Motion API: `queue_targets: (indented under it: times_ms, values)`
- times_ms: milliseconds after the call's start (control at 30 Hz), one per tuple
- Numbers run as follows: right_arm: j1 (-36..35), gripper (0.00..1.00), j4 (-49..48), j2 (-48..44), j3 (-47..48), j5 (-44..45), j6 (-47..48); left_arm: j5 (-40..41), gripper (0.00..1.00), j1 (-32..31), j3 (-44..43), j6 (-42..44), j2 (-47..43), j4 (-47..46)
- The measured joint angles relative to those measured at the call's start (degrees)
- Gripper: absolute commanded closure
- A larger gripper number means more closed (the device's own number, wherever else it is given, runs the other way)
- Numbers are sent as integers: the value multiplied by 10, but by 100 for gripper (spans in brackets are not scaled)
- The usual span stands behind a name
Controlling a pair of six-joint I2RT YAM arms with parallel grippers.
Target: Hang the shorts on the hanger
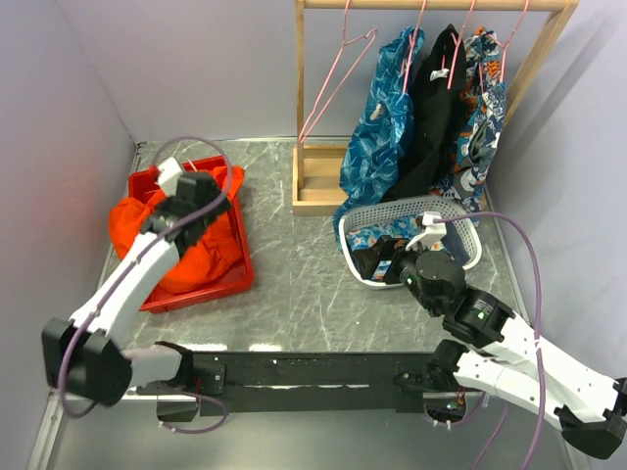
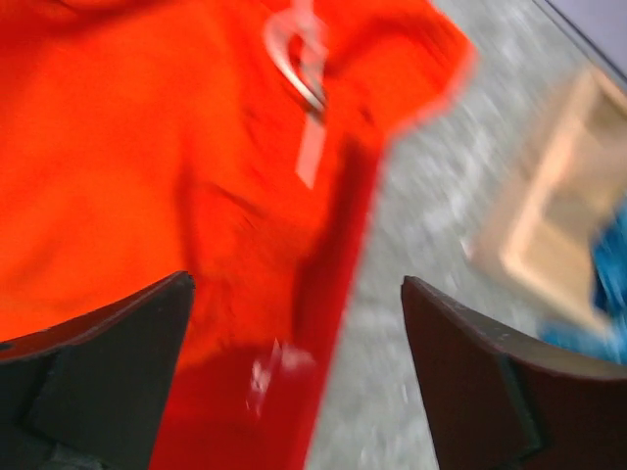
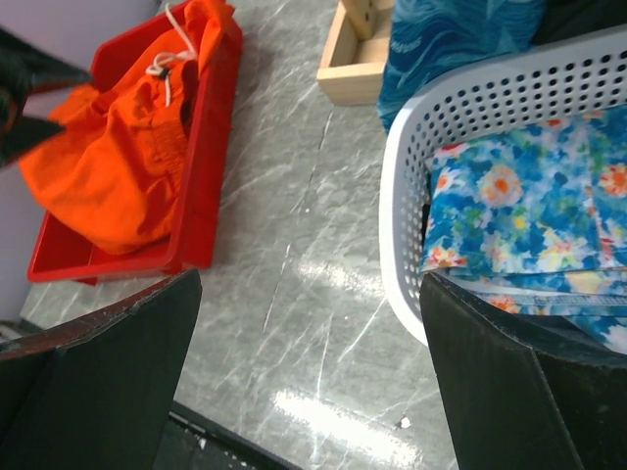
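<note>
The floppy orange-red fabric shorts (image 1: 125, 227) lie heaped in the shallow red plastic bin (image 1: 242, 277) at the left of the bench (image 1: 294, 269). Their cream drawstring cord (image 3: 167, 61) is knotted at the bin's far end, and some cloth spills over the bin's left rim.

The left pincer (image 2: 296, 284) hangs just above the heap, released and holding nothing. The step in hand looks like the reach for the first grasp. The next move calls for a descent onto a thick fold, probably near the waistband by the cord, then a lift high enough to clear the bin's wall.

The thin pink wire hanger (image 1: 333, 93) hangs bare at the left end of the pale wooden rack (image 1: 299, 98), well apart from the shorts, so a carry across the bench lies ahead.

The right pincer (image 3: 309, 279) is also released and empty, beside the white perforated basket (image 1: 345, 233) of blue flowered cloth.

The grey wall stands close on the bin's left, so room is tight there. The open stretch lies between bin and basket.
</note>
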State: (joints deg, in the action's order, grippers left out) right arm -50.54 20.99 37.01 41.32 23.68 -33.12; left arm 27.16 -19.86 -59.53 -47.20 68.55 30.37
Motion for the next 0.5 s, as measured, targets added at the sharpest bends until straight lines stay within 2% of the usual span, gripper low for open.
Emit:
queue_targets:
  times_ms: [200,233,300,500]
  values:
    - [0,0,-5,12,0,-23,2,17,19,82,-75,16,110,4]
    - [0,0,-6,14,0,-26,2,17,26,86,-93,26,134,2]
    - [0,0,-8,21,0,-35,2,16,30,90,-127,49,183,-9]
    - [0,0,-9,21,0,-47,1,12,30,90,-254,114,340,-6]
